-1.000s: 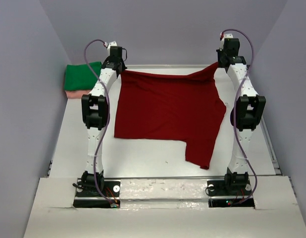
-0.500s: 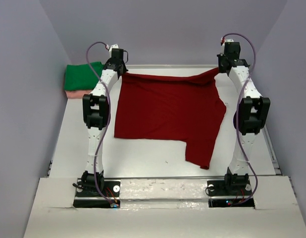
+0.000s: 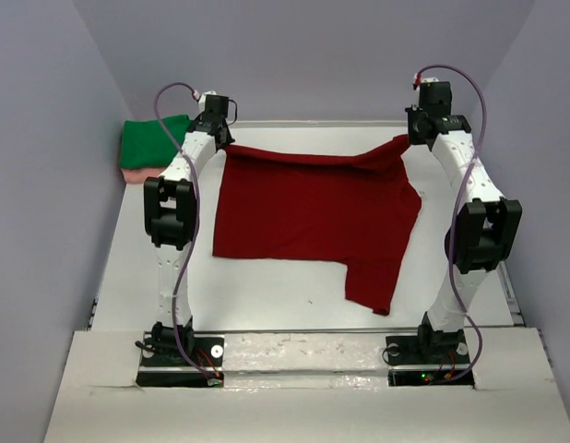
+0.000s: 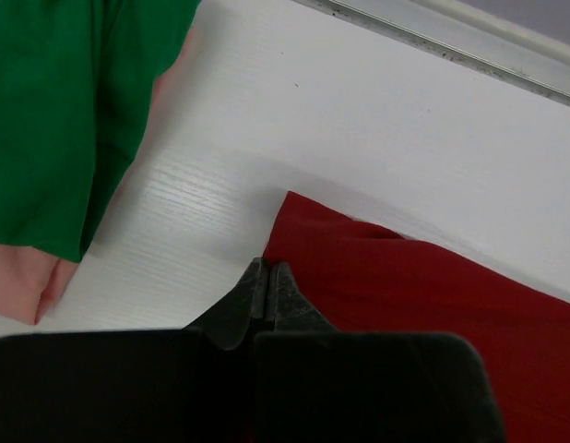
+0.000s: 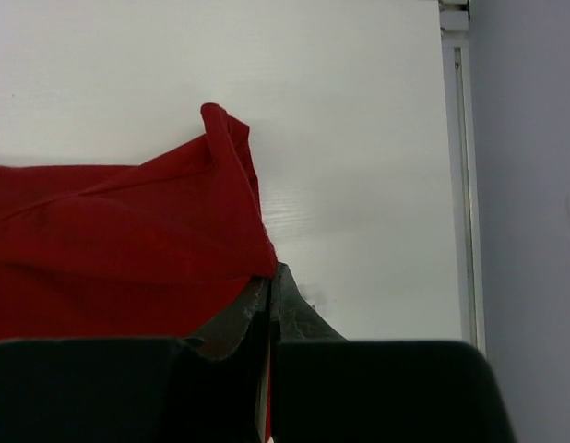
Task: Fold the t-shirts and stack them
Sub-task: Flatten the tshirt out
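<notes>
The dark red t-shirt lies spread over the white table, one sleeve hanging toward the near edge. Its two far corners are raised slightly. My left gripper is shut on the far left corner; the left wrist view shows its jaws pressed together against the red cloth. My right gripper is shut on the far right corner, and red fabric bunches at its closed tips. The bright green t-shirt sits folded on the pale pink one at the far left.
A metal rail runs along the table's far edge and another down its right side. Purple walls close in on three sides. In the left wrist view the green t-shirt and the pink t-shirt lie just left of my left gripper.
Both grippers have come toward the table's near edge with the shirt's far edge. Both elbows have swung outward. The grips have not changed.
</notes>
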